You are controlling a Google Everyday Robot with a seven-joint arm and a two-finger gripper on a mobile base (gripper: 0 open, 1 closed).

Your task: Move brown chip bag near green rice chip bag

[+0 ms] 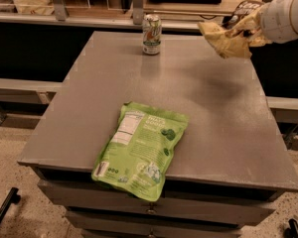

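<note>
The green rice chip bag (141, 150) lies flat at the front of the grey table (89, 108), its lower end hanging over the front edge. The brown chip bag (228, 36) is crinkled and pale yellow-tan with a dark brown part showing at the top. It hangs in the air above the table's far right corner. My gripper (248, 24) is shut on the brown chip bag, with the white arm coming in from the right. The bag hides most of the fingers.
A drink can (151, 33) stands upright at the far middle of the table. A counter with shelving runs behind the table. A dark bench lies to the left and right. Speckled floor shows below.
</note>
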